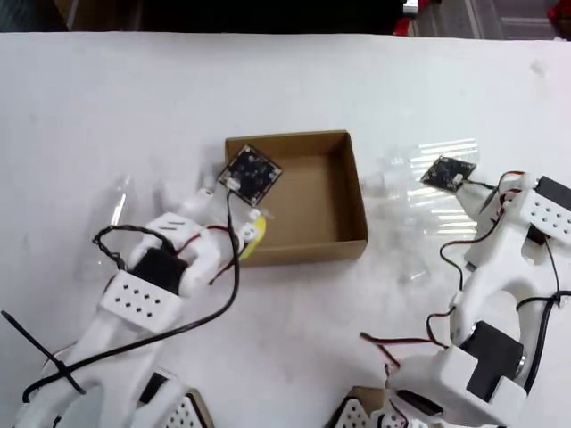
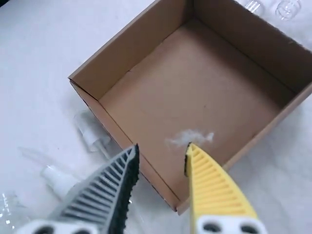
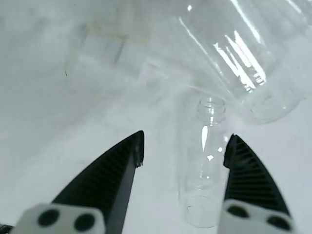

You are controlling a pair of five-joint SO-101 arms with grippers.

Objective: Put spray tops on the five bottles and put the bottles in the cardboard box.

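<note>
The left end effector [image 2: 161, 151] is open, its grey and yellow fingers [image 2: 214, 190] apart, and it hangs over one wall of the box [image 2: 126, 53]. The box stands on the white worktop [image 1: 268, 80] with its top open. On its floor there is a small white patch [image 2: 190, 138]; I cannot tell what it is. Two spray tops [image 2: 92, 136] lie on the worktop just beside the outer wall of the box, and the grey finger partly hides one of them.

The right end effector [image 3: 185, 144] is open too. A clear bottle [image 3: 204, 165] with a bare neck lies on the worktop between its black fingers, nearer to one of them; I cannot tell if it touches that finger. A second bottle [image 3: 243, 58] lies just beyond the neck of the first and is cut off at the edge.

In the high view the clear bottles are hard to make out on the white worktop. Only faint glints [image 1: 437, 209] show between the box and the right arm, and I cannot count them.
</note>
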